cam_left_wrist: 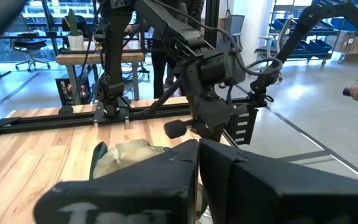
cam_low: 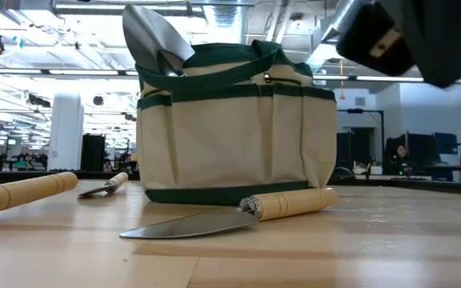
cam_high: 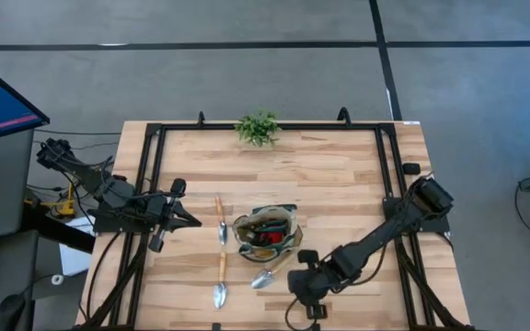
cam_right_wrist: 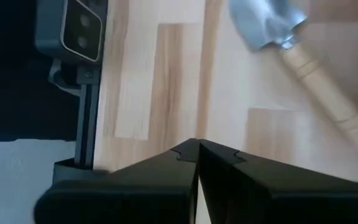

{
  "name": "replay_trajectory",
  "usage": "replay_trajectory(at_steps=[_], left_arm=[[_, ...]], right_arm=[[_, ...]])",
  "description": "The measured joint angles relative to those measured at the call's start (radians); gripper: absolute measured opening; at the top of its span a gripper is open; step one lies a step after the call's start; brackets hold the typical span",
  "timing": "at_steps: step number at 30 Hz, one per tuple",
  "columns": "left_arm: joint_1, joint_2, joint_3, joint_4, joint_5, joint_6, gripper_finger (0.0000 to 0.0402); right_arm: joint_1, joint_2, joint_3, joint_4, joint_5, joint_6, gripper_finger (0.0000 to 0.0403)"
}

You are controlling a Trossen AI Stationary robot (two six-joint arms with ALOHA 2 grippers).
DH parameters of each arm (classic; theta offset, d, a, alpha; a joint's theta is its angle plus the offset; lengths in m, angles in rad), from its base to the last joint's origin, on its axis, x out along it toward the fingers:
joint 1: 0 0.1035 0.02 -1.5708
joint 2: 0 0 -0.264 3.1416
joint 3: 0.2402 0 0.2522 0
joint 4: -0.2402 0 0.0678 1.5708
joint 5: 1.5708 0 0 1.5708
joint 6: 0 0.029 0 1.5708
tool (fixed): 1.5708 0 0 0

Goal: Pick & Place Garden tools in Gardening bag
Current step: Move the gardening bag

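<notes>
- Here, on the left side of the wooden tabletop [cam_high: 339, 184], the left pincer [cam_high: 191, 221] hovers with its tips pointing toward the middle; in its own wrist view its two dark fingers [cam_left_wrist: 166, 180] lie pressed together, holding nothing.
- Just beside that pincer's tips lies a trowel [cam_high: 221, 221] with a light wooden handle, blade toward the near edge.
- In line with it, closer to the near edge, a second trowel [cam_high: 220, 280] lies the same way, well apart from the bag.
- At the middle stands the gardening bag [cam_high: 267, 233], tan fabric with dark green trim, upright, mouth open; red and dark items show inside, and in the low view a silver scoop blade [cam_low: 152, 36] sticks up out of it.
- A third trowel [cam_high: 272, 269] lies tilted right by the bag's near side, its handle toward the bag.
- Near that trowel's blade, the right pincer [cam_high: 306, 285] hangs low over the tabletop, fingers [cam_right_wrist: 166, 174] shut together and empty.
- At the far edge sits a leafy green plant [cam_high: 258, 128].
</notes>
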Motion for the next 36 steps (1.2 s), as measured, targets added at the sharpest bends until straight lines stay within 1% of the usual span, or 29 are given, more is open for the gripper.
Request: replay_trajectory(at_steps=[3, 5, 9, 12, 14, 17, 20, 22, 29, 34, 36], left_arm=[[0.0, 0.0, 0.0, 0.0, 0.0, 0.0, 0.0002], [0.0, 0.0, 0.0, -0.001, 0.0, 0.0, 0.0002], [0.0, 0.0, 0.0, -0.001, 0.003, 0.0, 0.0002], [0.0, 0.0, 0.0, 0.0, 0.003, 0.0, 0.0002], [0.0, 0.0, 0.0, -0.001, 0.003, 0.0, 0.0002], [0.0, 0.0, 0.0, -0.001, 0.003, 0.0, 0.0002], [0.0, 0.0, 0.0, -0.001, 0.003, 0.0, 0.0002], [0.0, 0.0, 0.0, -0.001, 0.003, 0.0, 0.0002], [0.0, 0.0, 0.0, -0.001, -0.001, 0.0, 0.0002], [0.0, 0.0, 0.0, -0.002, -0.001, 0.0, 0.0002], [0.0, 0.0, 0.0, -0.002, 0.015, -0.023, 0.0002]], right_arm=[[0.003, 0.037, -0.006, 0.006, 0.03, 0.012, 0.0001], [0.004, 0.063, -0.003, 0.036, 0.08, 0.012, 0.0001], [0.003, 0.117, -0.004, 0.046, 0.263, 0.011, 0.0001], [0.01, 0.118, -0.004, 0.047, 0.403, -0.011, 0.0001], [0.013, 0.117, -0.003, 0.051, 0.465, -0.04, 0.0], [0.011, 0.117, -0.004, 0.056, 0.469, -0.085, 0.0], [0.01, 0.121, -0.004, 0.063, 0.429, -0.09, 0.0], [0.011, 0.133, -0.004, 0.089, 0.421, -0.087, 0.0], [0.017, 0.135, -0.004, 0.093, 0.423, -0.105, 0.0], [-0.007, 0.135, -0.004, 0.091, 0.418, -0.104, 0.0], [-0.02, 0.136, -0.004, 0.091, 0.418, -0.104, 0.0]])
